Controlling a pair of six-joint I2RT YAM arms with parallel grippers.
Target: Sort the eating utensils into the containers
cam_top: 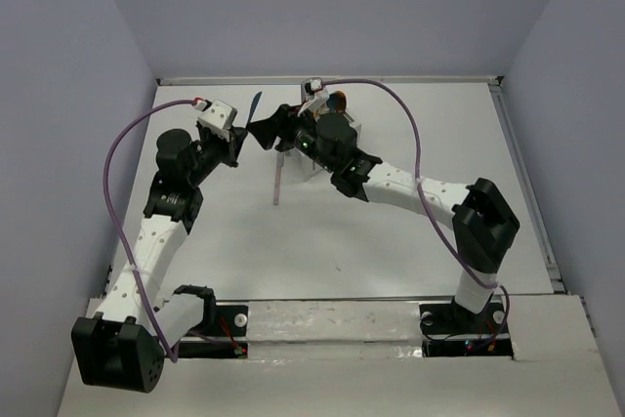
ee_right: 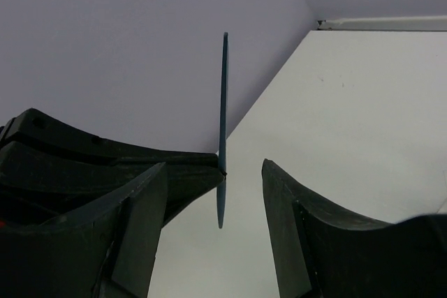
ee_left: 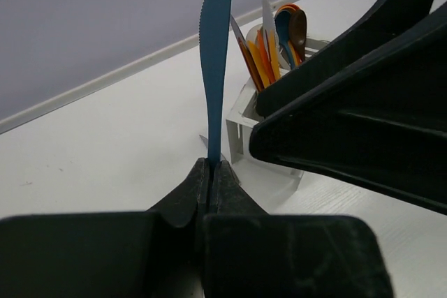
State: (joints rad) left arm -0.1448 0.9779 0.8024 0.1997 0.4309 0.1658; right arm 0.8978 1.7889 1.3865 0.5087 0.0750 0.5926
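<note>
My left gripper is shut on the handle of a blue serrated knife and holds it upright above the table, blade up. In the top view the knife sticks up from the left gripper. My right gripper is open, its jaws either side of the knife's lower end without touching it; in the top view the right gripper faces the left one. The white slotted caddy stands just behind, holding orange, white, blue and brown utensils. A pale purple utensil lies on the table.
The right arm's wrist covers most of the caddy in the top view. The back wall edge runs close behind the caddy. The right gripper's black fingers fill the right of the left wrist view.
</note>
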